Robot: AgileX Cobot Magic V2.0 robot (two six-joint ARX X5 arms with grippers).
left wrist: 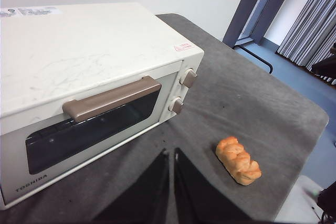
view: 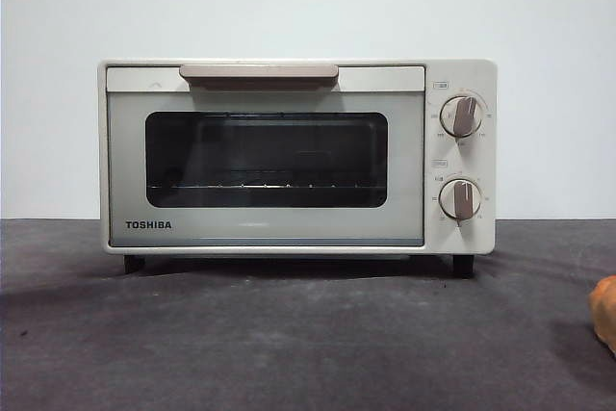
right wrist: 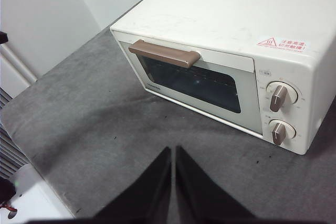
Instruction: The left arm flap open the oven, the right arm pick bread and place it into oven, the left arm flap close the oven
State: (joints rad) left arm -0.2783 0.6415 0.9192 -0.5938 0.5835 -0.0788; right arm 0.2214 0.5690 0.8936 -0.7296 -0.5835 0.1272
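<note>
Cream-white oven [view: 289, 156] stands square on the dark grey worktop [view: 289, 344], door shut, beige bar handle [view: 258, 74] along the door's top edge, two beige knobs [view: 461, 115] stacked on the panel beside the door. Wire rack visible through the dark glass. Bread [left wrist: 238, 160] lies on the worktop in front of the oven, off toward the knob side, well apart from it. Left gripper [left wrist: 170, 153] hangs above the worktop in front of the oven's left side, jaws nearly closed, empty. Right gripper [right wrist: 172, 150] hangs before the oven door, jaws likewise narrow, empty.
</note>
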